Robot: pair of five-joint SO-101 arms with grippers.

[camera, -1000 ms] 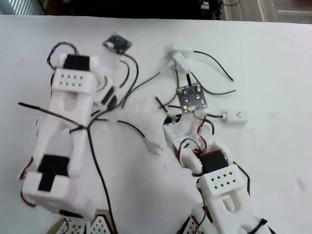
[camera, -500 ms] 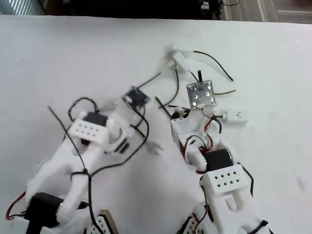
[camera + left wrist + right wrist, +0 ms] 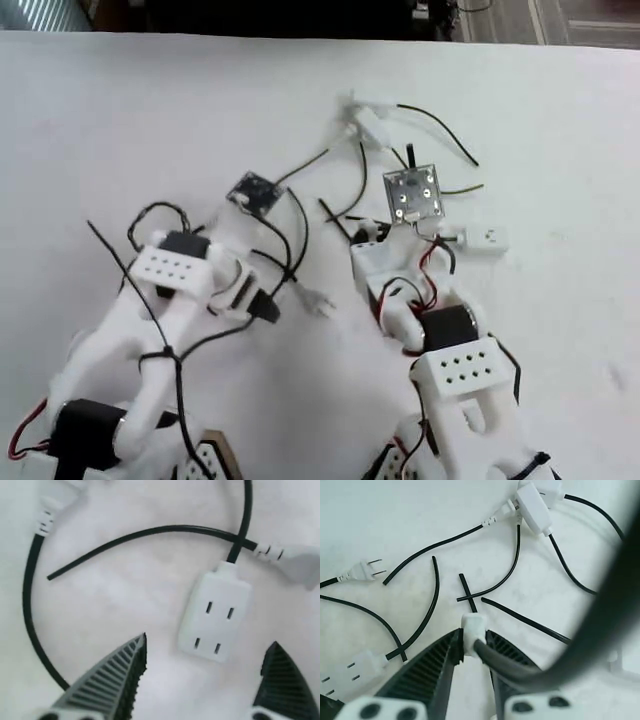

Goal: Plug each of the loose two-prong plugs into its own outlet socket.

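Note:
In the right wrist view my right gripper [image 3: 473, 634] is shut on a white two-prong plug [image 3: 472, 625] with a black cable, held just above the table. The high view shows that gripper [image 3: 365, 238] near the table's middle. A loose plug [image 3: 362, 571] lies on the table; in the high view this plug [image 3: 318, 302] is between the two arms. My left gripper [image 3: 209, 641] is open above a white outlet socket [image 3: 215, 617] with two pairs of slots, one finger [image 3: 117, 677] on each side of it. Another white socket [image 3: 487, 238] lies right of the right arm.
A white socket block [image 3: 372, 125] with a plug against its end lies at the back centre, black cables [image 3: 440, 125] trailing from it. Short black cable ends [image 3: 435, 600] criss-cross the white table [image 3: 560, 130]. Both arm bodies take up the near edge.
The left arm swung from the far left toward the table's middle, then shifted slightly left. The right arm edged a little right and forward with its plug, then kept still.

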